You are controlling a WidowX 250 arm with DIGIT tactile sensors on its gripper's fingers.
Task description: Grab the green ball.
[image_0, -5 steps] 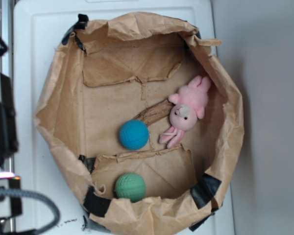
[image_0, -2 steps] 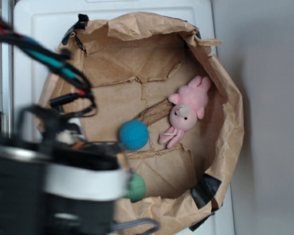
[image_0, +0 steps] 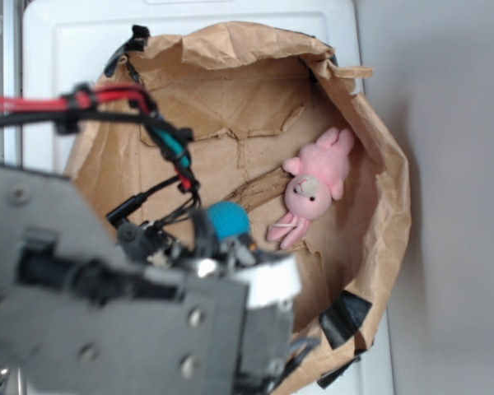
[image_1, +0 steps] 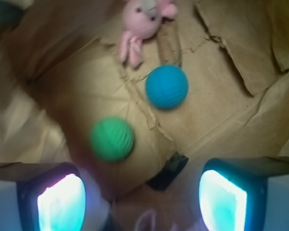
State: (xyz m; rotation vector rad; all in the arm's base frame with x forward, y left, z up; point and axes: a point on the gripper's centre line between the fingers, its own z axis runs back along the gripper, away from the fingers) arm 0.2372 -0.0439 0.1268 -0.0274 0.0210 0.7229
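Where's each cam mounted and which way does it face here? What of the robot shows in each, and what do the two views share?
Exterior: overhead, looking down into the brown paper bag; the blurred arm and its cables fill the lower left, hiding the green ball.
Wrist: on the arm, looking past the open gripper at the bag floor; both fingertips show at the bottom edge, the green ball ahead of them, untouched.
Shared: the blue ball, the pink plush and the bag.
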